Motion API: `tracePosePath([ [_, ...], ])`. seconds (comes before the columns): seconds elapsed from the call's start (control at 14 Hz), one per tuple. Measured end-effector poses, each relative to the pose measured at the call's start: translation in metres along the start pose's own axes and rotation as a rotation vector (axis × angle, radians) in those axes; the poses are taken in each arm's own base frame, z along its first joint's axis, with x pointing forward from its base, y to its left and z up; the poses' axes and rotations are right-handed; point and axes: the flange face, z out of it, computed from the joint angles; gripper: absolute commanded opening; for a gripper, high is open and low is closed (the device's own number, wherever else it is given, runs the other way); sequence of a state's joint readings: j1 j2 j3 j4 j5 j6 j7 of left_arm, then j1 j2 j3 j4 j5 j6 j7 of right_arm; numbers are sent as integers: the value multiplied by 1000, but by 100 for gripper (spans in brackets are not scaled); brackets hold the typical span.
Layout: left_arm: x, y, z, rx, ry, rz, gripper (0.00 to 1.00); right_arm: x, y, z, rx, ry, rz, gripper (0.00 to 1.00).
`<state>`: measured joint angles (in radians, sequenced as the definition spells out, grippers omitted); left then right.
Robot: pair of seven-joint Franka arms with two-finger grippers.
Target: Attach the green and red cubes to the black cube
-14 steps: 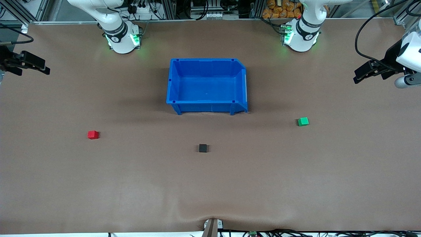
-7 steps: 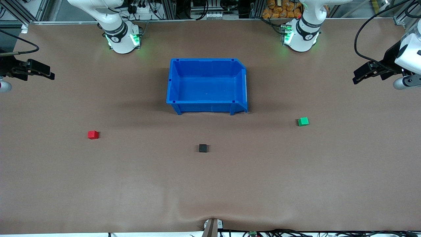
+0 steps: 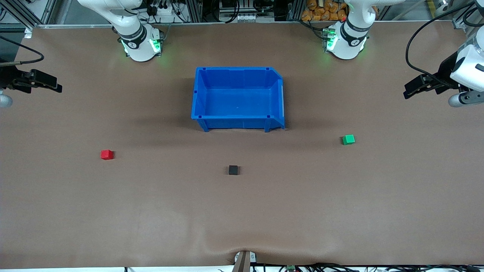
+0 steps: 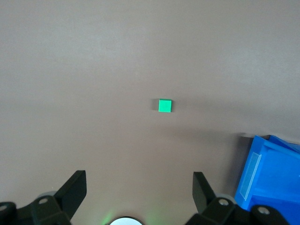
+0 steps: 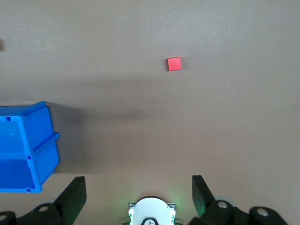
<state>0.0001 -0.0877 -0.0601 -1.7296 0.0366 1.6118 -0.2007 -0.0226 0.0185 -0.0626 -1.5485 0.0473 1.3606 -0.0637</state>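
The left claw [image 3: 410, 90] hangs high over the left arm's end of the desk [image 3: 242, 211] and the right claw [image 3: 53, 86] over the right arm's end, both with fingers spread wide and holding nothing. The blue bin [image 3: 237, 124] sits mid-desk, and nearer the front camera lie the green cube [image 3: 348, 139], red cube [image 3: 107, 154] and black cube [image 3: 233, 170], all well apart. Nothing looks joined yet, so both attachments remain; bare desk surrounds each cube, giving free approach.

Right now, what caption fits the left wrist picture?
Open left pincer high over the table, green cube below, blue bin beside.
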Motion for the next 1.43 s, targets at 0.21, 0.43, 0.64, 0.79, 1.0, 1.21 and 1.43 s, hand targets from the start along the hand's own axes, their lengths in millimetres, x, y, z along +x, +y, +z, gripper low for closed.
tracePosePath([
  [0.21, 4, 0, 6, 1, -10, 0, 100, 6, 6, 8, 1, -17, 12, 100],
  [0.43, 8, 4, 9, 2, -16, 5, 100, 9, 15, 13, 4, -26, 29, 100],
  [0.64, 17, 9, 14, 2, -23, 11, 100, 10, 19, 14, 6, -32, 36, 100],
  [0.79, 19, 11, 19, 3, -32, 14, 100, 9, 20, 14, 6, -35, 38, 100],
  [1.0, 22, 14, 29, 6, -50, 21, 100, 9, 20, 15, 7, -37, 38, 100],
  [1.21, 31, 13, 57, 5, -53, 17, 100, 11, 21, 18, 7, -44, 39, 100],
  [1.43, 45, 12, 96, 2, -61, 12, 100, 13, 21, 20, 7, -48, 39, 100],
])
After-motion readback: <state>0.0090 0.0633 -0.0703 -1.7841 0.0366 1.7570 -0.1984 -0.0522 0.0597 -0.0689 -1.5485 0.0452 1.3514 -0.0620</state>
